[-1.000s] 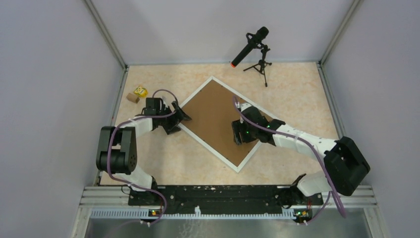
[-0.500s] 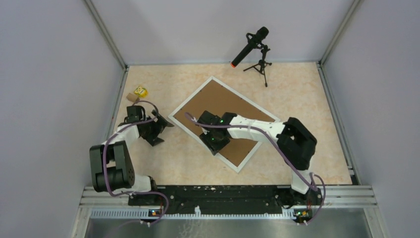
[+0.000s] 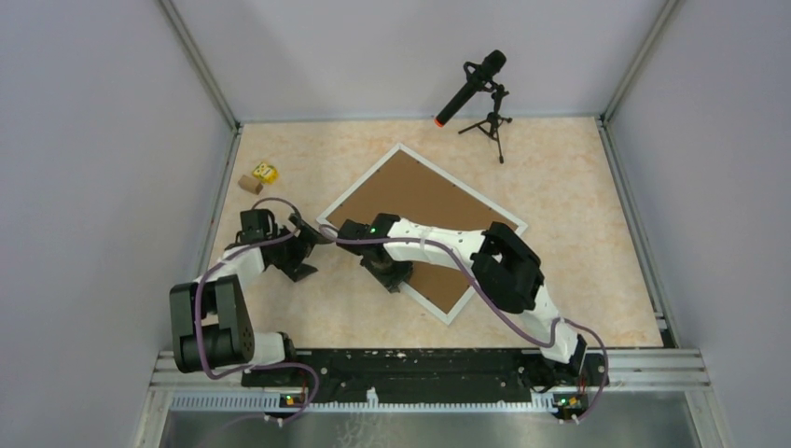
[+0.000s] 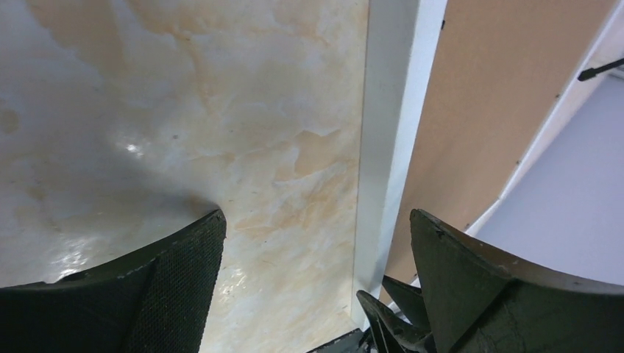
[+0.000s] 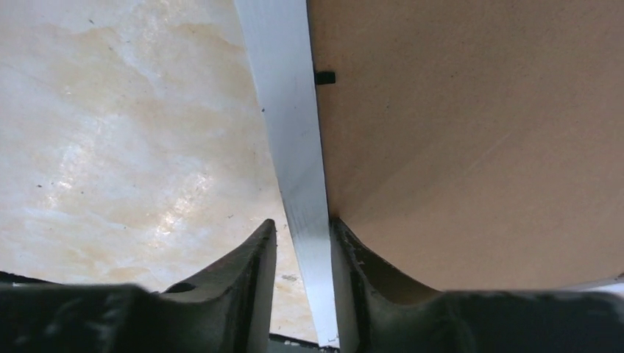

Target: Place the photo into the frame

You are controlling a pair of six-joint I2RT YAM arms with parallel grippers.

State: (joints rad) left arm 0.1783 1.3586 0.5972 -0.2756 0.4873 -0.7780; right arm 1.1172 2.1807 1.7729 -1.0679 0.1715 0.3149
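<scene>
The frame (image 3: 360, 184) of thin white moulding lies face down on the table, turned like a diamond, with the brown backing board (image 3: 420, 201) filling it. The photo is not in view. My right gripper (image 3: 392, 275) is at the frame's near-left edge. In the right wrist view its jaws (image 5: 302, 235) stand narrowly around the moulding (image 5: 291, 125), one finger on the board (image 5: 478, 147) side and one on the table side. My left gripper (image 3: 312, 245) is open and empty over bare table just outside the frame's left corner (image 4: 390, 132); its fingers (image 4: 184, 272) stand wide apart.
A microphone on a small tripod (image 3: 476, 84) stands at the back, right of centre. A yellow block (image 3: 264, 172) and a brown block (image 3: 249, 184) lie at the back left near the wall. Grey walls close in three sides.
My right arm has swung left across the backing board to the frame's near-left edge and its jaws now straddle the moulding. My left gripper has pulled back left off the frame's corner.
</scene>
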